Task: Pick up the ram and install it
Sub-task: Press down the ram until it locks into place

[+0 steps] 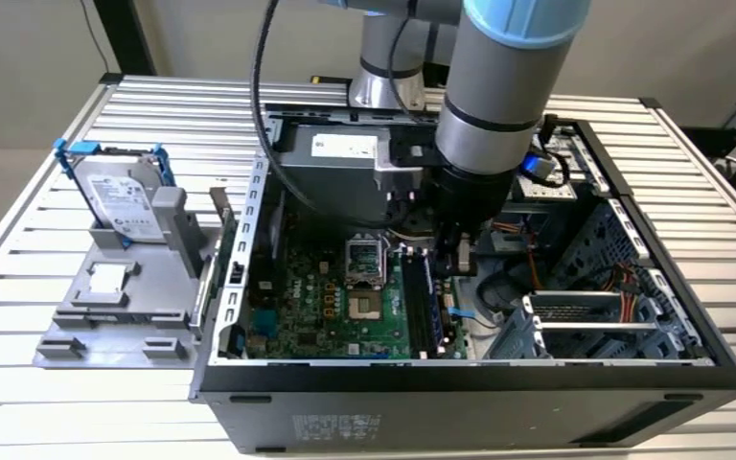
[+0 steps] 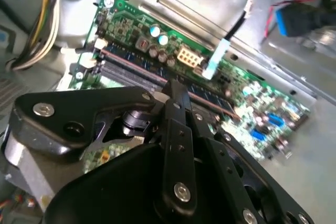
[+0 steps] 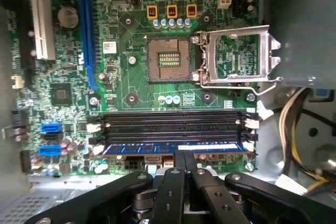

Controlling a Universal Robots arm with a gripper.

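Ram: in the first wrist view it is being seen lying along the outermost slot, just beside the empty black slots.
Gripper: fingers are being held together directly over the ram; actual grip cannot be told.
Exterior view: the arm is being shown reaching down between the power supply and the drive cage, close quarters.

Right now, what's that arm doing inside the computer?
Gripper shut, right above the ram. Ram lying along a motherboard slot. Nothing blocking it.
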